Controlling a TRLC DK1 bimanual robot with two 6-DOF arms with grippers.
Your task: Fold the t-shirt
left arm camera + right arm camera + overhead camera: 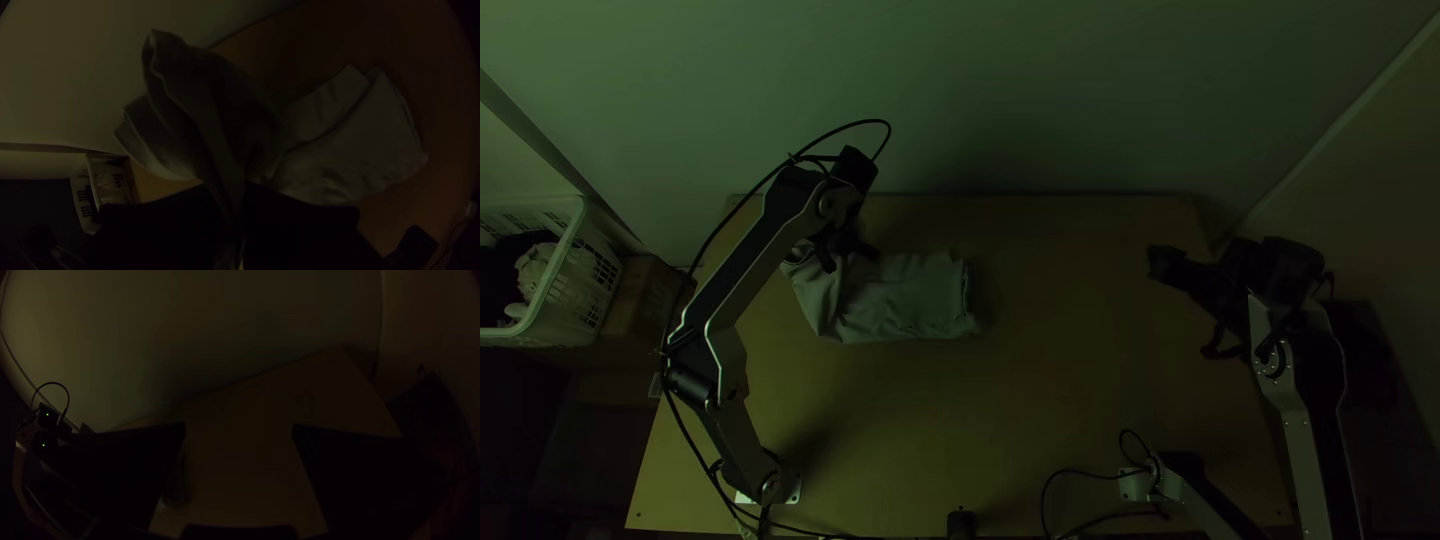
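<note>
The pale t-shirt (pixel 905 300) lies as a folded bundle on the table's left half, toward the back. Over its left end is my left gripper (pixel 845 250). In the left wrist view a raised, bunched part of the t-shirt (pixel 200 100) runs down between the fingers of my left gripper (pixel 230 200), which is shut on it; the rest lies folded in layers. My right gripper (pixel 1185 300) is over the table's right side, well apart from the cloth. Seen from its own wrist, the right gripper (pixel 239 430) is open with nothing between its fingers.
A white basket (pixel 555 285) with cloth inside stands off the table's left side, beside a brown box (pixel 645 305). The wall (pixel 1040 90) rises behind the table (pixel 1040 400). Part of another small arm (pixel 1140 485) with cables is at the near edge.
</note>
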